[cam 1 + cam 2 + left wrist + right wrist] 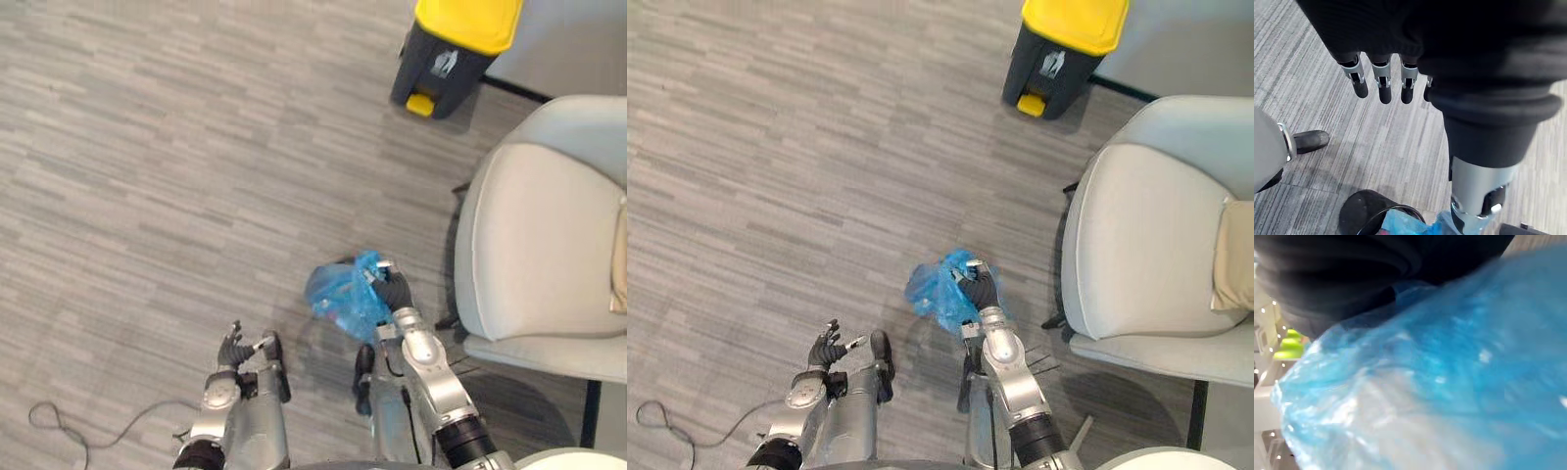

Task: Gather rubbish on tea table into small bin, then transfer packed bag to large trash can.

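Observation:
A blue plastic rubbish bag [345, 296], packed and bunched at its top, hangs above the grey floor with my right hand [394, 291] curled round its neck. The bag's blue film [1440, 382] presses close against the right wrist camera. The large trash can [453, 44], dark grey with a yellow lid and a yellow pedal, stands far ahead to the right. My left hand [235, 351] is low at the left, holding nothing, its fingers [1382, 81] relaxed and straight. A small black bin [1371, 215] with blue film at its rim shows in the left wrist view.
A light grey armchair [549, 245] stands on the right, between me and the wall, with a tan cushion [1236, 255] on it. Grey striped carpet [147, 166] stretches open to the left and ahead toward the trash can.

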Available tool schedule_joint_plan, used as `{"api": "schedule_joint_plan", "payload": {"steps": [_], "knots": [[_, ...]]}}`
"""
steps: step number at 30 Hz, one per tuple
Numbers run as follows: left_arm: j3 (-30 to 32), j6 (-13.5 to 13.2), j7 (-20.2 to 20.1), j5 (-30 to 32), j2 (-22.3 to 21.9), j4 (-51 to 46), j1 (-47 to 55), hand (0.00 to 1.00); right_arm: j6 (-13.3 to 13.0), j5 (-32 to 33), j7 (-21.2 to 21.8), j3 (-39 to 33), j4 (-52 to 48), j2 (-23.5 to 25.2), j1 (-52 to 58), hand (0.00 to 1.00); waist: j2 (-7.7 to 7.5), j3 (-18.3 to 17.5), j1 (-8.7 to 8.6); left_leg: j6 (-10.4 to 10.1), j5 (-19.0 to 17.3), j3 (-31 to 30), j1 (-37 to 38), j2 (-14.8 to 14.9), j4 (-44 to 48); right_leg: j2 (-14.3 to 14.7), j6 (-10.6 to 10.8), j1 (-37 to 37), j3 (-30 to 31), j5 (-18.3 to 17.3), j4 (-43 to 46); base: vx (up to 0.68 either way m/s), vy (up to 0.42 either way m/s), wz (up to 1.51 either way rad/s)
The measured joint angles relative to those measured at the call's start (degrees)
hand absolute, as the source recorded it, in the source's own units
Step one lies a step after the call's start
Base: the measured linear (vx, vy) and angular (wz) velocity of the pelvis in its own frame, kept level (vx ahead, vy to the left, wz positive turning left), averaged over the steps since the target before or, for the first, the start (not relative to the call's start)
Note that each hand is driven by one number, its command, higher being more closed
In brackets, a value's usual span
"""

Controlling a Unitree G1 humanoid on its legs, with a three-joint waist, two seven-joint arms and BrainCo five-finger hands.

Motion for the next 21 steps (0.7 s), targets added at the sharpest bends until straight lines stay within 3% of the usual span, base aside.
{"api": "schedule_joint_plan", "payload": {"steps": [4, 7, 9, 10, 12, 13, 14, 15, 16, 17, 18, 19, 20, 21], "knots": [[0.07, -0.07, -0.25, 1.18, 0.33, 0.00, 0.48, 0.00, -1.63, 0.14, 0.02, -0.66, -1.46, -0.43, -1.50, 1.00, -0.24, -0.11, -0.19, 0.42, -1.55, 1.97, 0.17, 0.44, 1.77, 0.67, 0.42, -0.25, 4.43, 3.55, -2.71, -0.07, 0.064, -0.49], [0.61, -0.20, -0.28, 2.09, 0.44, -0.71, 0.88, 0.00, -2.00, 0.68, -0.03, -0.79, -2.44, -0.89, -1.79, 1.00, -0.11, -0.17, -0.36, 2.90, -3.85, 3.99, -1.32, 1.31, 4.73, -0.15, 1.08, -3.26, 5.53, 5.05, 0.20, -0.22, 0.145, -0.60], [1.89, -0.35, -0.31, 2.09, 1.06, -1.92, 1.31, 0.00, -2.01, 1.81, -0.09, -0.79, -2.56, -0.67, -1.89, 1.00, 0.00, -0.07, -0.90, 4.58, -3.05, 4.85, -0.93, 1.49, 4.57, -1.16, -2.88, -7.47, 2.56, -4.42, 23.68, -0.25, 0.044, 0.03], [2.58, -0.34, -0.30, 2.09, 1.05, -3.12, 2.16, 0.00, -2.21, 1.80, -0.09, -1.06, -2.71, -0.79, -1.89, 1.00, -0.09, -0.12, -1.10, 5.08, -2.72, 3.68, -0.35, 0.72, 4.14, -0.96, -1.55, -6.30, 2.07, -7.39, 32.57, -0.24, 0.018, 0.35], [2.74, -0.40, -0.29, 2.08, 1.05, -5.81, 4.13, 0.00, -2.55, 1.79, -0.14, -1.22, -3.64, -1.08, -1.85, 1.00, -0.42, -0.33, -1.01, 6.36, -1.75, 2.86, -0.27, -0.46, 3.89, -0.33, -0.18, -2.58, 2.59, -8.72, 36.89, -0.18, -0.040, 0.39], [2.73, -0.40, -0.22, 2.08, 0.85, -8.62, 6.10, 0.00, -3.41, 1.76, -0.32, -1.33, -4.46, -2.20, -2.20, 1.00, -0.49, -0.39, 0.11, 6.24, -0.25, 2.77, -0.81, -1.23, 3.48, 0.21, 1.41, 0.77, 3.09, -12.78, 34.01, -0.19, -0.057, 0.28], [2.75, -0.40, -0.20, 2.08, 0.69, -9.61, 6.84, 0.00, -3.52, 1.77, -0.40, -1.46, -4.84, -2.71, -2.42, 1.00, -0.38, -0.41, 0.57, 6.09, 0.84, 2.66, -1.20, -1.48, 2.79, 0.86, 1.53, 1.49, 3.30, -14.43, 31.42, -0.25, -0.061, 0.27], [2.99, -0.43, -0.27, 2.08, 0.04, -11.36, 8.45, 0.00, -3.57, 1.77, -0.57, -1.54, -5.40, -3.70, -2.75, 1.00, 0.55, -1.18, 1.01, 5.84, 3.80, 1.94, -2.65, -1.64, 0.53, 2.58, -0.09, 2.92, 3.67, -16.18, 24.46, -0.21, -0.052, 0.09], [2.98, -0.51, -0.32, 2.04, -0.97, -13.55, 9.97, 0.00, -4.07, 1.76, -0.75, -1.79, -5.82, -5.04, -3.14, 1.00, 1.58, -2.31, 2.00, 4.85, 7.76, 1.63, -4.24, -1.25, -3.61, 4.20, -1.80, 3.29, 3.24, -17.17, 16.77, -0.22, -0.063, 0.03], [2.98, -0.66, -0.41, 1.99, -1.64, -14.40, 10.46, 0.00, -4.32, 1.75, -0.96, -1.82, -5.82, -5.54, -3.65, 1.00, 2.05, -2.47, 2.57, 4.33, 9.49, 1.43, -4.86, -1.05, -5.40, 4.90, -2.60, 3.56, 2.76, -17.63, 13.82, -0.32, -0.087, 0.02], [2.84, -0.72, -0.83, 1.80, -3.57, -15.13, 10.68, 0.00, -4.34, 1.73, -1.56, -2.29, -5.66, -7.05, -4.50, 1.00, 5.08, -1.76, 3.19, 2.51, 12.40, -0.85, -5.22, 0.09, -9.58, 7.69, -3.65, 3.83, 1.22, -15.45, 10.68, -0.31, -0.077, 0.16], [2.31, -0.74, -1.21, 1.64, -4.01, -15.73, 11.20, 0.00, -4.29, 1.73, -1.66, -2.55, -5.15, -7.38, -4.45, 1.00, 5.80, -1.80, 3.28, 1.61, 12.78, -1.94, -4.89, 0.32, -11.35, 8.37, -4.02, 3.79, 0.64, -14.85, 10.40, -0.31, -0.091, 0.39], [1.24, -0.71, -1.44, 1.48, -4.19, -17.14, 12.15, 0.00, -3.76, 1.67, -1.76, -2.52, -4.63, -7.82, -4.42, 1.00, 5.95, -1.80, 3.39, -1.53, 10.48, -3.29, -3.88, 0.31, -13.96, 8.65, -4.74, 4.01, -0.61, -13.67, 10.08, -0.28, -0.082, 0.64], [-0.51, -0.68, -1.77, 1.48, -3.65, -19.71, 11.95, 0.00, -3.74, 1.62, -1.78, -2.78, -4.68, -8.52, -4.72, 1.00, 4.10, -1.79, 3.21, -5.26, 6.14, -3.53, -5.34, -1.40, -11.67, 6.05, -5.79, 3.36, -2.07, -12.44, 8.56, -0.29, -0.086, 0.72]]}}
